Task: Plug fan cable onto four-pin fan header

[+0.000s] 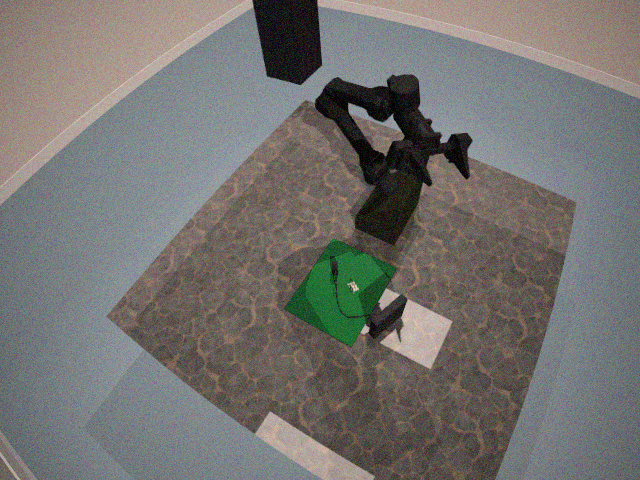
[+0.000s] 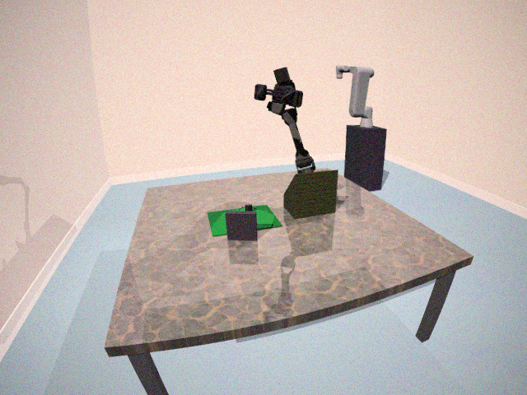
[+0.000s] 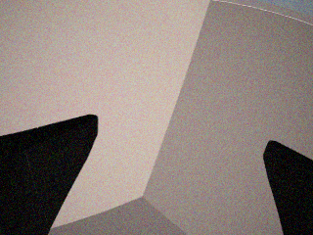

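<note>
The green board (image 1: pixel 315 302) (image 2: pixel 216 230) lies flat on the table. A black plug-like piece (image 1: pixel 333 266) (image 2: pixel 248 207) stands on the board toward one side; I cannot tell whether it is seated on a header. A thin black cable (image 1: pixel 338 299) runs from it over the board to the dark upright fan block (image 1: pixel 395 310) (image 2: pixel 241 225) beside the board. A small white part (image 1: pixel 353 286) is on the board's middle. My gripper (image 1: pixel 448 179) (image 2: pixel 277 95) (image 3: pixel 186 138) is open and empty, high above the table and away from board and plug. The four pins are too small to see.
A dark angular box (image 1: pixel 390 211) (image 2: pixel 312 193) behind the board is the arm's mount. A pale patch (image 1: pixel 426 335) lies beside the fan block. A pale second arm (image 2: pixel 360 91) stands on a dark pedestal (image 2: pixel 364 157) behind the table.
</note>
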Tool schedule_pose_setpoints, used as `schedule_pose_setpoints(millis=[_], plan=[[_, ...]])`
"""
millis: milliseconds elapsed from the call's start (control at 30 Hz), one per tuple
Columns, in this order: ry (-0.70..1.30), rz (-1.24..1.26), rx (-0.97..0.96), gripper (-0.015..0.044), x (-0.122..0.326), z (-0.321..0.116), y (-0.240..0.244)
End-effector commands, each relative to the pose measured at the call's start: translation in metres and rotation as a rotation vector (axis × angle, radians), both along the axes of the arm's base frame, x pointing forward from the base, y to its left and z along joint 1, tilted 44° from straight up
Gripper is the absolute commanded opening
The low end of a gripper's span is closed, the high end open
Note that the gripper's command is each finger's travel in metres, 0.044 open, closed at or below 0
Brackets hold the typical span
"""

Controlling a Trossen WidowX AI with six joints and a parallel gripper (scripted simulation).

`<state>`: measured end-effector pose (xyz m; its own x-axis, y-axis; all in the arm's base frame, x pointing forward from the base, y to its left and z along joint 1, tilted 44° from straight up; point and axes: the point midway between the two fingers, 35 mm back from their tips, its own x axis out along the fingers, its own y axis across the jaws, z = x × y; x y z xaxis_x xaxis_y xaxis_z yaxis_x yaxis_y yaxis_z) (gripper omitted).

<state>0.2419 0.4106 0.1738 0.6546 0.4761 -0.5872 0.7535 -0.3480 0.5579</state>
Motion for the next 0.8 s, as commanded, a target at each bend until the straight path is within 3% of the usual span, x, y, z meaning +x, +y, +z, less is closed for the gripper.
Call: schedule_pose_setpoints(millis=[0,367,767], plan=[[0.062,-0.171,-0.133,0.0440,0.038,-0.030,-0.054],[0.277,-0.639,-0.481,0.0440,0.088,-0.084,-0.228],[0.608,-1.099,-0.869,0.0440,0.047,-0.093,-0.413]])
